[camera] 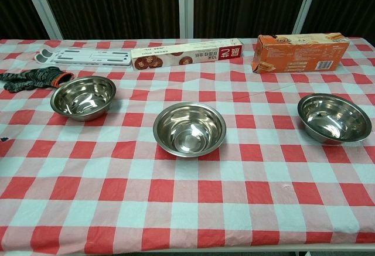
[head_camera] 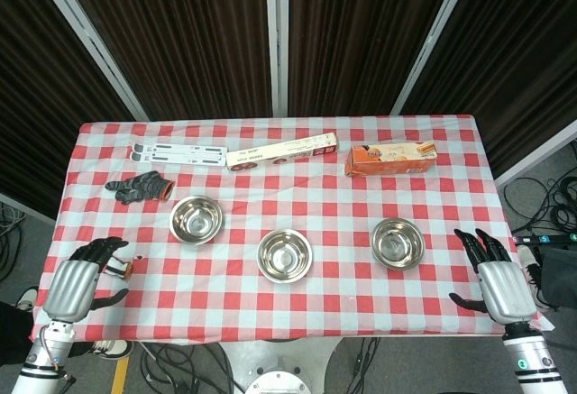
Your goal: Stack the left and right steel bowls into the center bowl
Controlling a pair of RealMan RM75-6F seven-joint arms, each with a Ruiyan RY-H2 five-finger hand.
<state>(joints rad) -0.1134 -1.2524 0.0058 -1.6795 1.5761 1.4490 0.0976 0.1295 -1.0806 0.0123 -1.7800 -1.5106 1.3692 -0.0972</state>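
Three steel bowls stand apart on the red-and-white checked tablecloth. The left bowl [head_camera: 196, 218] [camera: 83, 97], the center bowl [head_camera: 285, 255] [camera: 189, 129] and the right bowl [head_camera: 397, 242] [camera: 334, 118] are all upright and empty. My left hand [head_camera: 79, 280] is held above the table's front left corner, fingers apart, holding nothing. At the front right corner my right hand [head_camera: 494, 275] is likewise spread and empty. Both hands are well away from the bowls. Neither hand shows in the chest view.
Along the back lie a white strip [head_camera: 178, 151] [camera: 85, 57], a long brown-and-white box [head_camera: 282, 151] [camera: 186, 54] and an orange box [head_camera: 391, 159] [camera: 300, 52]. A dark glove [head_camera: 139, 186] [camera: 30, 78] lies behind the left bowl. Cables trail on the floor at right.
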